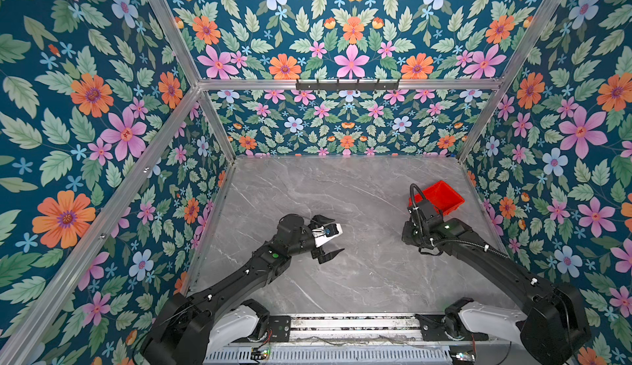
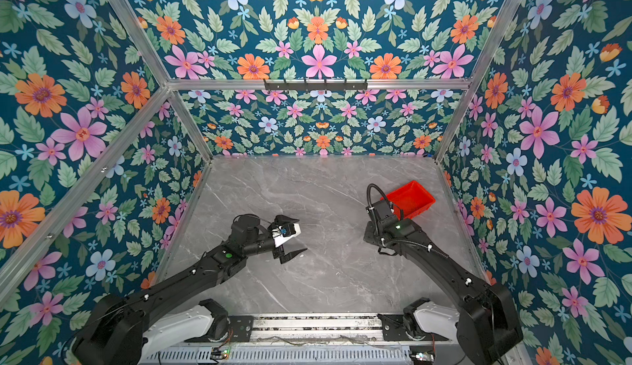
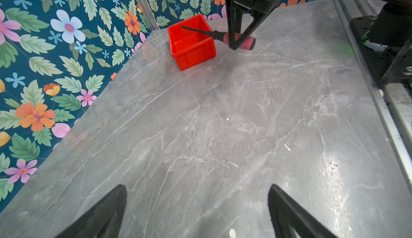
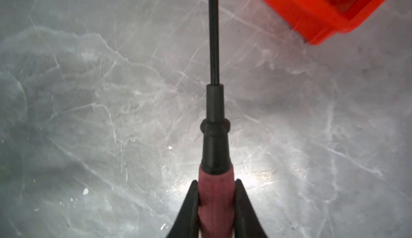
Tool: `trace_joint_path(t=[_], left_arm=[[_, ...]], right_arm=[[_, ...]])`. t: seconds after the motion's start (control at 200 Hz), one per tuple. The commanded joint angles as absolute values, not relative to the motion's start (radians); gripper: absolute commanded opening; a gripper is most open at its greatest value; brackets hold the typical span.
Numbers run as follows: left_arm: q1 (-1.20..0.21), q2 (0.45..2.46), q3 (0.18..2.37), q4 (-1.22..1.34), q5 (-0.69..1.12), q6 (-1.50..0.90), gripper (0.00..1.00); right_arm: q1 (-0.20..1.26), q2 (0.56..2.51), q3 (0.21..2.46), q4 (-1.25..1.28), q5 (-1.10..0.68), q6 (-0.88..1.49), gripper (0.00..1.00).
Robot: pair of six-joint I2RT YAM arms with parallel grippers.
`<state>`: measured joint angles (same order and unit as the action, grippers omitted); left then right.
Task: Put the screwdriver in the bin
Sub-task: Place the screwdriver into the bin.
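Note:
The screwdriver (image 4: 215,136) has a red-pink handle, a black collar and a thin dark shaft. My right gripper (image 4: 216,182) is shut on the handle, one finger on each side. The left wrist view shows the screwdriver (image 3: 244,42) lying roughly level, low over the table, beside the red bin (image 3: 189,45). The bin (image 1: 441,195) stands at the right back of the table, just beyond my right wrist, and nothing shows inside it. In the right wrist view the shaft runs past a corner of the bin (image 4: 323,7), to one side of it. My left gripper (image 1: 337,235) hangs open and empty mid-table.
The grey marble table (image 1: 342,188) is walled by floral panels on three sides. An aluminium rail (image 1: 349,325) with both arm bases runs along the front edge. The bin sits close to the right wall (image 2: 455,206).

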<state>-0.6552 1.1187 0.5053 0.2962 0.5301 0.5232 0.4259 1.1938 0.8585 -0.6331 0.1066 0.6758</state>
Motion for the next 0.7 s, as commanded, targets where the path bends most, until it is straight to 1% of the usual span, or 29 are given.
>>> trace_joint_path(t=[0.0,0.375,0.51,0.695], left_arm=[[-0.695,1.162,0.527,0.43,0.442,0.438,1.0],[-0.888,1.382,0.612,0.654,0.264,0.308,1.0],[-0.918,1.445,0.665,0.663,0.218,0.293,1.0],[-0.931,1.522,0.768,0.581,0.178,0.278,1.0]], right_arm=[[0.369,1.197,0.883,-0.615,0.104,0.653,0.0],[0.181,1.251,0.944,-0.568,0.11,0.663,0.0],[0.12,1.295,0.968,-0.542,0.089,0.667,0.0],[0.053,1.368,1.013,-0.526,0.074,0.682,0.0]])
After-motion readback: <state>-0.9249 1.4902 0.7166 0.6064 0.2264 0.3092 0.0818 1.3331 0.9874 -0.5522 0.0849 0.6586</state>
